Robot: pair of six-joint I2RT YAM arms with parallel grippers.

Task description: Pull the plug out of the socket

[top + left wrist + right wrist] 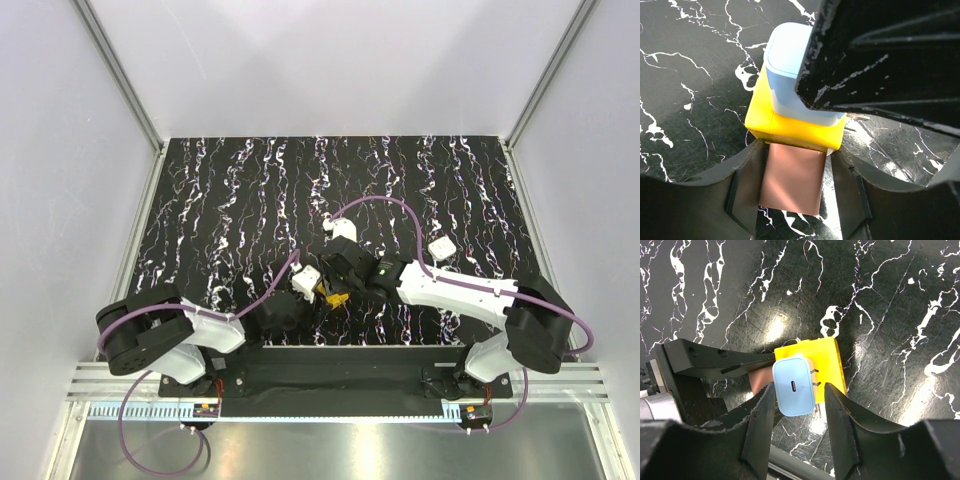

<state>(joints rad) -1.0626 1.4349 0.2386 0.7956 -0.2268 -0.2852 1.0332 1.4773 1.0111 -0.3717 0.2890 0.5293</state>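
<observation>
The socket (795, 132) is a small yellow cube with a pink-brown face, low over the black marbled table. A light-blue plug (785, 65) sits in it. My left gripper (796, 156) is shut on the socket's pink-brown end, one finger on each side. In the right wrist view the plug (794, 385) shows its end port, with the socket (829, 360) behind it. My right gripper (799, 390) straddles the plug; its left finger is at the plug's side and a small gap remains on the right. From above, the socket (337, 298) lies between the left gripper (318, 296) and the right gripper (342, 283).
A small white block (440, 247) lies on the table just beyond the right forearm. Purple cables loop over both arms. Grey walls with metal posts close in the table (220, 200) at back and sides. A metal rail (330, 385) runs along the near edge.
</observation>
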